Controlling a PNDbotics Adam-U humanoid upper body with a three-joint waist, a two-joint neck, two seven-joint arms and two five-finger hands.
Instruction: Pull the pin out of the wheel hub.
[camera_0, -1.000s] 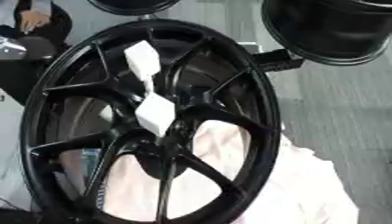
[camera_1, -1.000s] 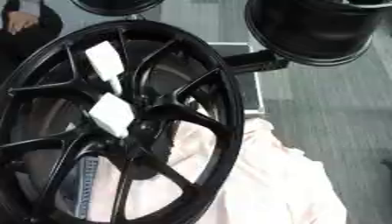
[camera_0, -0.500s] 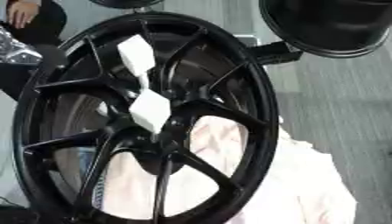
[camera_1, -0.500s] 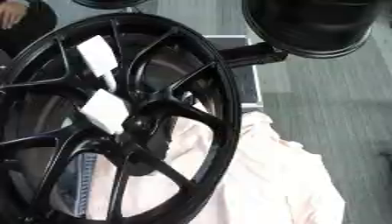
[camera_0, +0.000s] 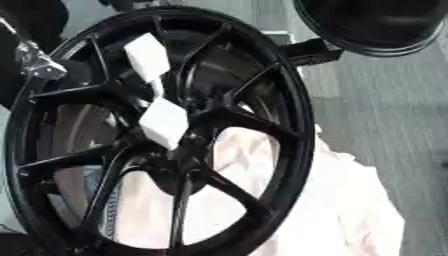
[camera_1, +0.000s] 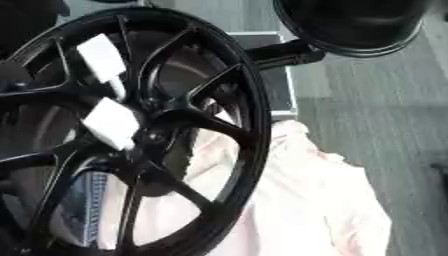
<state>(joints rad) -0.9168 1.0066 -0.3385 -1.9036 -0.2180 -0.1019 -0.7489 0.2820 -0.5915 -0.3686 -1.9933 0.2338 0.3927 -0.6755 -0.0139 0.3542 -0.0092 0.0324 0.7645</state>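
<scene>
A large black spoked wheel hub (camera_0: 299, 125) stands tilted and fills the left of both eye views. A white piece sits on its spokes close to the centre: an upper white block (camera_0: 147, 56) and a lower white block (camera_0: 164, 121), joined by a thin white stem. I cannot make out which part is the pin. The dark centre of the hub (camera_0: 185, 152) lies just below the lower block. My left gripper shows at the upper left of the left eye view.
A pale pink cloth (camera_0: 346, 200) lies under and to the right of the hub. A second black wheel (camera_0: 376, 25) sits at the upper right, with a black bar (camera_0: 311, 50) reaching toward the hub. My silvery (camera_0: 39, 65) left gripper shows at the upper left. Grey floor (camera_0: 385, 110) lies on the right.
The whole picture has shifted and tilted, so the camera has moved. The white piece keeps its place on the hub.
</scene>
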